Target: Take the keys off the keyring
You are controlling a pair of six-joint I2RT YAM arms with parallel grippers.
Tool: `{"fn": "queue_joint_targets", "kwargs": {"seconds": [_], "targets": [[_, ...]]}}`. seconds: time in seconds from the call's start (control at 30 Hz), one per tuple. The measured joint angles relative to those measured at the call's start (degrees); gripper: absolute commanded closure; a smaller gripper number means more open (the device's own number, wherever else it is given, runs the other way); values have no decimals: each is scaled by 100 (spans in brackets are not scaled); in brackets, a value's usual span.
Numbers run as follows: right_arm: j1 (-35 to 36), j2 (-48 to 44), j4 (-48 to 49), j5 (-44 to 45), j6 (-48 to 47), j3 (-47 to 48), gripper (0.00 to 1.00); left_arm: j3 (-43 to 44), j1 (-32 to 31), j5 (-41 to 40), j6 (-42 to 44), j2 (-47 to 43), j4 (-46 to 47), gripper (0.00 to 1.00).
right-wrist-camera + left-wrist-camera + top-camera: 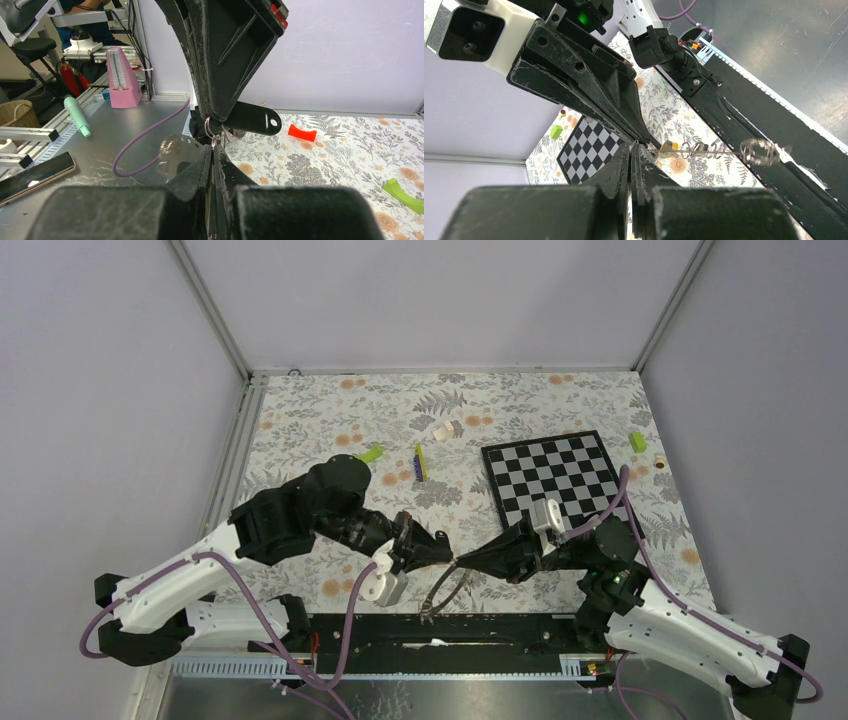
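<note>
The left end effector [446, 556] is pressed together, on what I cannot tell. The right end effector [462, 560] pinches the top of the keyring [443, 592], which hangs above the surface [330, 440], slanting toward the near edge. A black-tagged key [255, 120], pointing sideways, and a yellow one [669, 147] are on it, so most removal seems left.

Your left arm [165, 590]: stretched inward from the left base, wrist bent, left gripper [446, 557] pointing right, jaws pressed together. Your right arm [690, 625]: stretched inward from the right base, right gripper [468, 560] pointing left, jaws closed. Both tips meet almost nose to nose.
</note>
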Motion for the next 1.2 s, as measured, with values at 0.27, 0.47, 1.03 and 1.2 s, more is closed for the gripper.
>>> {"fn": "queue_joint_targets", "kwargs": {"seconds": [0.27,0.47,1.03,1.2], "targets": [[0,-205,-98,26,-72,-11,100,0,-7,0,0,0,37,100],[0,-367,-243,74,-195,-11,100,0,-7,0,0,2,39,100],[0,-254,-229,120,-254,-11,79,0,-11,2,-15,9,13,100],[0,-76,-225,105,-223,-11,79,0,-11,7,-15,72,7,100]]}}
